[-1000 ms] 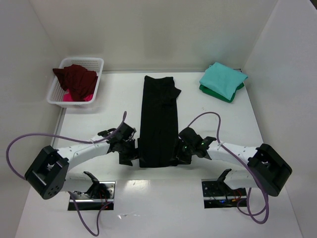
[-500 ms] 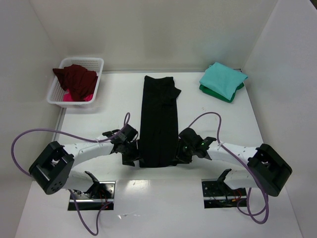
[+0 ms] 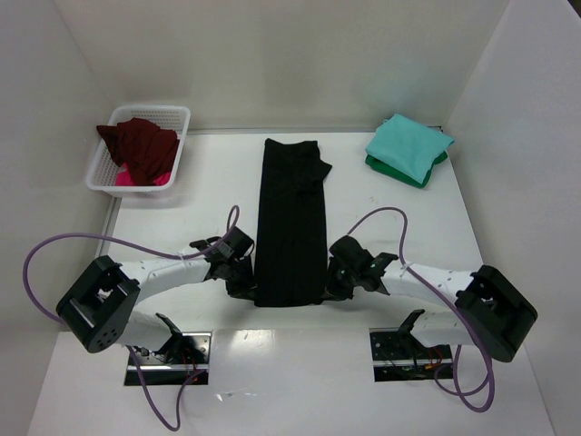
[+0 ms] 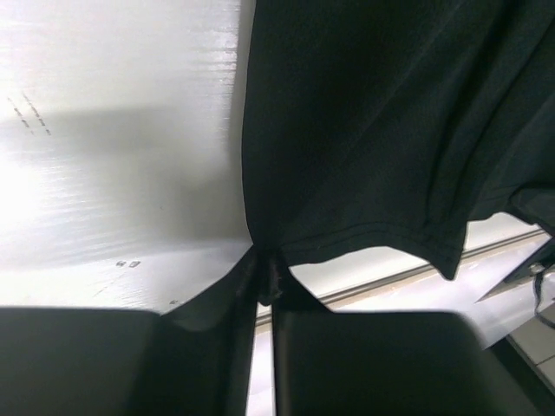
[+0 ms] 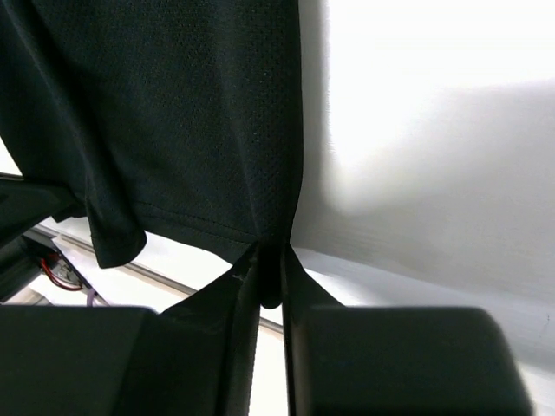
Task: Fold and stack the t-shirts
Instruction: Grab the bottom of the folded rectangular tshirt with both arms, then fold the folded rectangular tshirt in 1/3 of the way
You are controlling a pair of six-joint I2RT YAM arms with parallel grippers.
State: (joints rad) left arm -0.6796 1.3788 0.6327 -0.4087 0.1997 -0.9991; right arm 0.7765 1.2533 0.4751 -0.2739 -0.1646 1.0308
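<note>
A long black t-shirt [image 3: 290,218] lies folded into a narrow strip down the middle of the table. My left gripper [image 3: 249,289] is shut on its near left corner, and the left wrist view shows the black t-shirt's hem [image 4: 364,238] pinched between the jaws of the left gripper [image 4: 267,282]. At the near right corner my right gripper [image 3: 330,287] is shut too, with the cloth [image 5: 173,130] bunched in the right gripper [image 5: 271,277]. A teal t-shirt [image 3: 407,145] rests folded on a dark green one [image 3: 388,169] at the back right. Maroon [image 3: 141,145] and pink [image 3: 136,180] t-shirts fill the basket.
The white lattice basket [image 3: 176,115] stands at the back left by the left wall. White walls close in the table on three sides. Purple cables loop from both arms. Two metal base plates [image 3: 168,354] sit at the near edge.
Both grippers have closed on the black t-shirt's near corners. The left arm has barely moved, and the near hem looks much the same.
</note>
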